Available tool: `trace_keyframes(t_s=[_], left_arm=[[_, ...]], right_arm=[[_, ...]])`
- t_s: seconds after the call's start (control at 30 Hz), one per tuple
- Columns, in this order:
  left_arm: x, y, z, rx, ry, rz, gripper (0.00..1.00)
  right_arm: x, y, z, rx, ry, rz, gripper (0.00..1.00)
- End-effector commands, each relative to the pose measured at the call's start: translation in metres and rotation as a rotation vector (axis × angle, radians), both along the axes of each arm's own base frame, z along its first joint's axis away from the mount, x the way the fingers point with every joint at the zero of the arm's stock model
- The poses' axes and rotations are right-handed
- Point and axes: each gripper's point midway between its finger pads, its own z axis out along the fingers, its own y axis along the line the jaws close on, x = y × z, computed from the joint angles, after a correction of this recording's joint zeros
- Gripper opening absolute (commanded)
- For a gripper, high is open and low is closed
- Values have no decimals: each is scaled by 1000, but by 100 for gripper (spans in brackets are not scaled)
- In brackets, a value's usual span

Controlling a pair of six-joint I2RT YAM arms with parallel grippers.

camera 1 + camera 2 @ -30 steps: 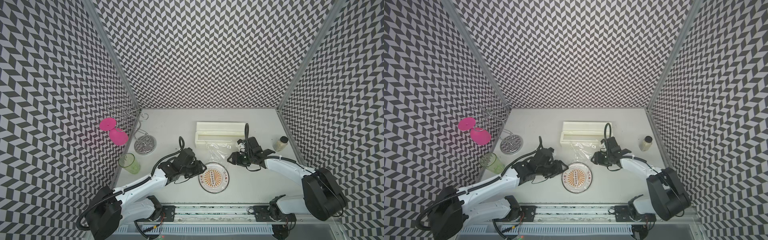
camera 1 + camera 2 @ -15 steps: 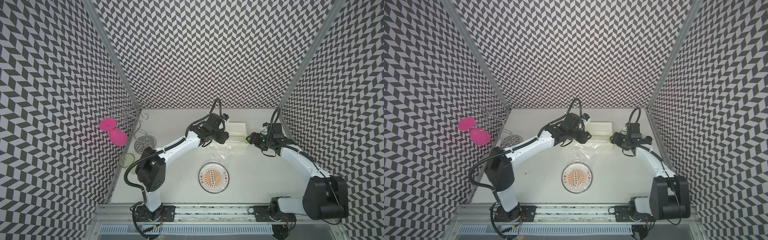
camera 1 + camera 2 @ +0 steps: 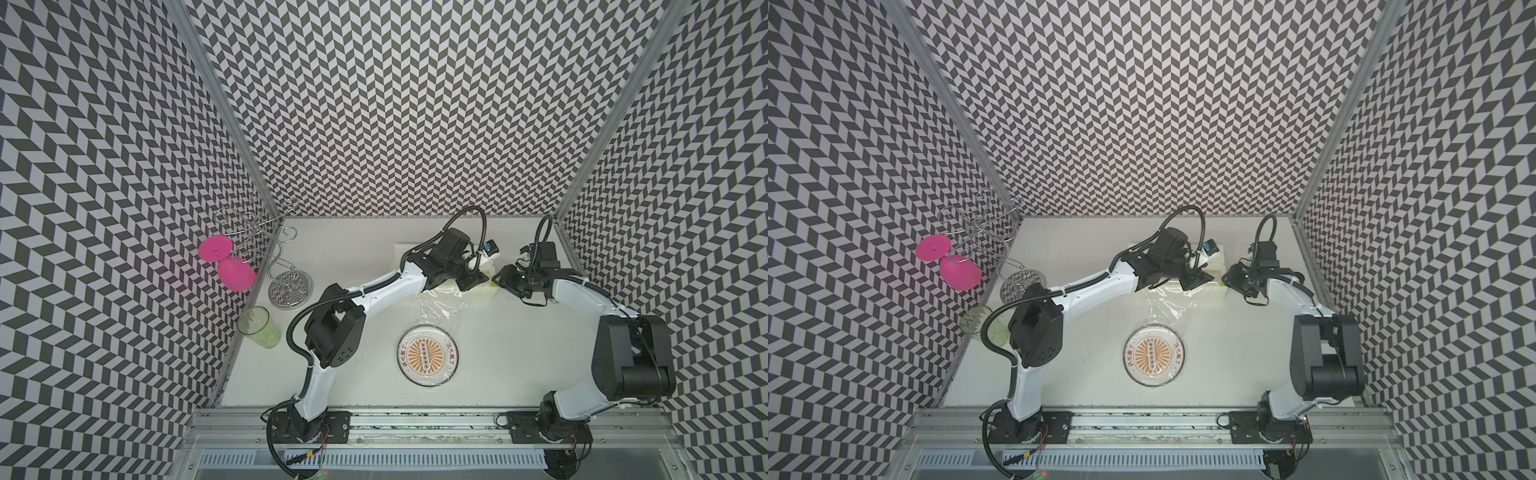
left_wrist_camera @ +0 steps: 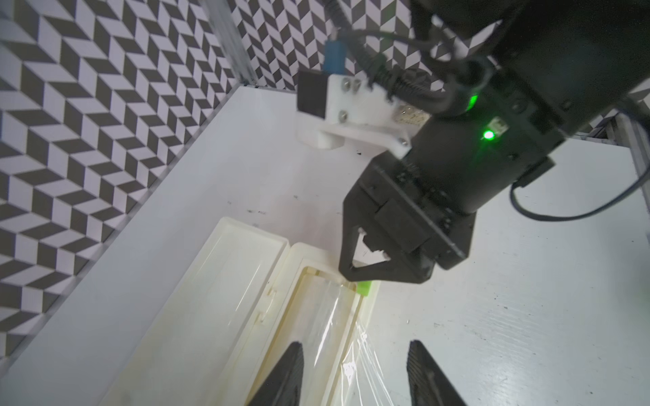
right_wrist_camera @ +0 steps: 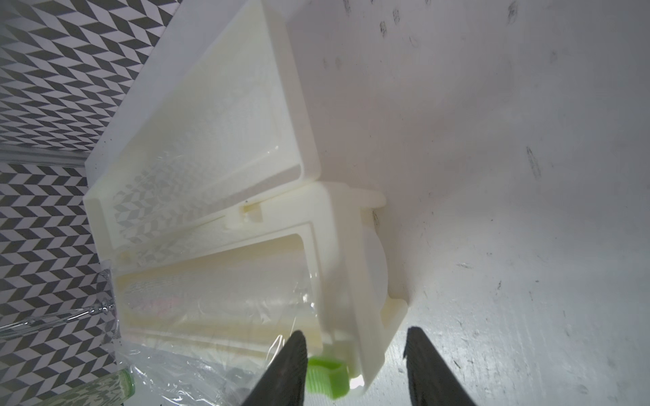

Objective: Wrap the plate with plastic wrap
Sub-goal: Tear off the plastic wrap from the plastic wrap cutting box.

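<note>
The plate [image 3: 429,355] [image 3: 1152,356] lies flat at the table's middle front, apart from both arms. A crinkled sheet of plastic wrap [image 3: 440,305] [image 3: 1167,305] runs from the open dispenser box [image 4: 246,281] [image 5: 211,123] down to the plate's far rim. My left gripper [image 3: 471,280] [image 4: 355,346] hangs open over the box's front edge and the film there. My right gripper [image 3: 500,280] [image 5: 357,332] is open astride the box's right end. One of its fingers rests beside the green tab [image 5: 325,381] [image 4: 364,288]. The two grippers nearly meet.
A wire stand with a round metal base [image 3: 291,286] stands at the back left and carries pink glasses [image 3: 226,259]. A green cup [image 3: 258,326] sits by the left wall. My left arm's elbow [image 3: 332,328] rises left of the plate.
Both arms left the plate's sides and swung back to the dispenser box. Since half a second ago, the left gripper has slid right along the box and the right gripper has come in to its right end.
</note>
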Motion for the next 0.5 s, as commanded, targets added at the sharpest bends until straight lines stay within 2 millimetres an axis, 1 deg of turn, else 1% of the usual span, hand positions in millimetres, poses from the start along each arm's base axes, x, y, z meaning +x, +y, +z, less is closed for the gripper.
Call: trace_keyframes(t_s=[0.0,0.13,0.2,0.27,0.47], left_arm=[[2,-20,-4,-17,-78,-97,47],[3,-30,-14,-5,-113,-142,46],[5,-32,-19,3,-121,-151,43],[5,-33,-24,14,-121,-163,42],[0,-24,-37,26,-85,-200,41]], right_arm=[[15,3,6,19,-52,31,42],[17,6,1,44,-41,43,36],[14,10,-1,71,-31,54,34],[9,14,-1,96,-26,61,32],[-15,26,1,167,-13,93,26]])
